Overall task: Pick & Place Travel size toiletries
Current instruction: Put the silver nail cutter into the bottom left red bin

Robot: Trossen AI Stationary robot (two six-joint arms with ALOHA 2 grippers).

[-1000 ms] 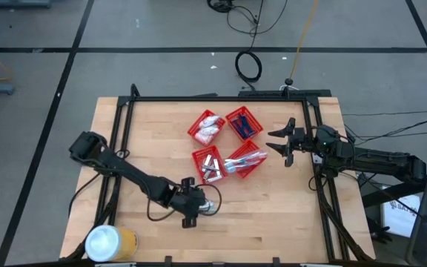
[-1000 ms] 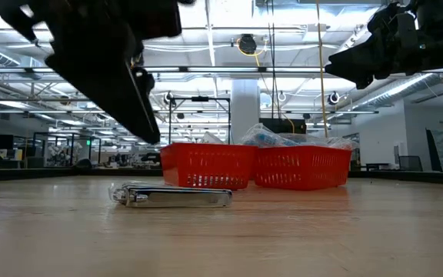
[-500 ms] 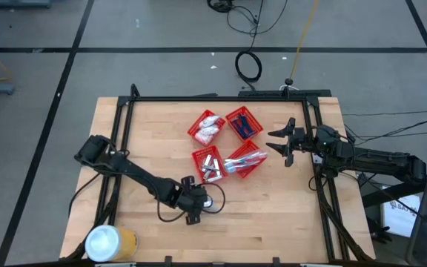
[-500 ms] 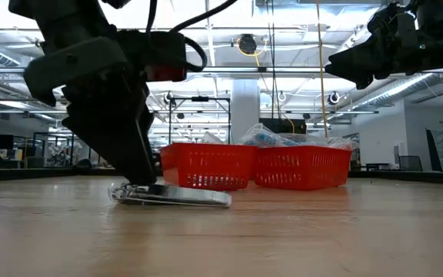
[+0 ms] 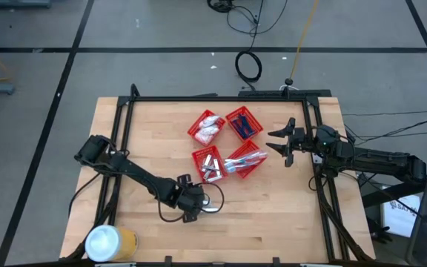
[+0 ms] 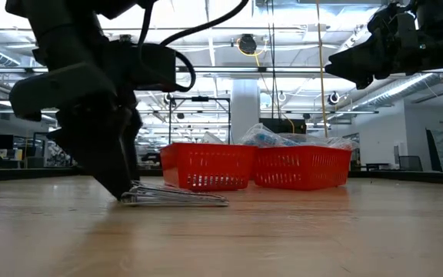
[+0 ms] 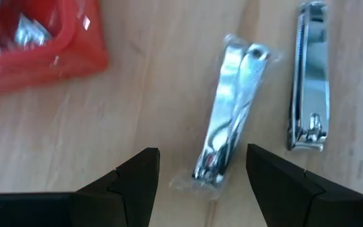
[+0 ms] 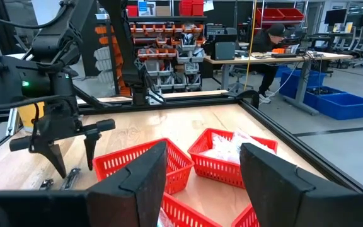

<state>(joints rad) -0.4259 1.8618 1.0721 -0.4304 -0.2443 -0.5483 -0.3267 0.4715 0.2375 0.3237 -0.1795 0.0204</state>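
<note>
Two slim, mirror-bright metal nail clippers lie flat on the pale, grained wooden desk (image 5: 273, 215). One is sealed in a crinkled clear wrapper (image 7: 229, 113); the bare clipper (image 7: 311, 75) lies just beside it, roughly parallel and apart from it. The left gripper (image 7: 200, 180) is down at the desk with its wrist bent steeply over; its dark, wedge-shaped jaws stand wide open and hold nothing, and the near end of the wrapped clipper lies between the tips. The bare clipper sits outside the jaws. Near them is the corner of a red plastic mesh basket (image 7: 55, 60) with glinting metal pieces inside, one of four baskets (image 5: 227, 144) clustered mid-desk. A yellow can with a white lid (image 5: 110, 242) stands near the desk's front-left corner. The right gripper (image 5: 274, 144) hovers level above the desk beside the baskets, arm stretched out, jaws open and empty.
</note>
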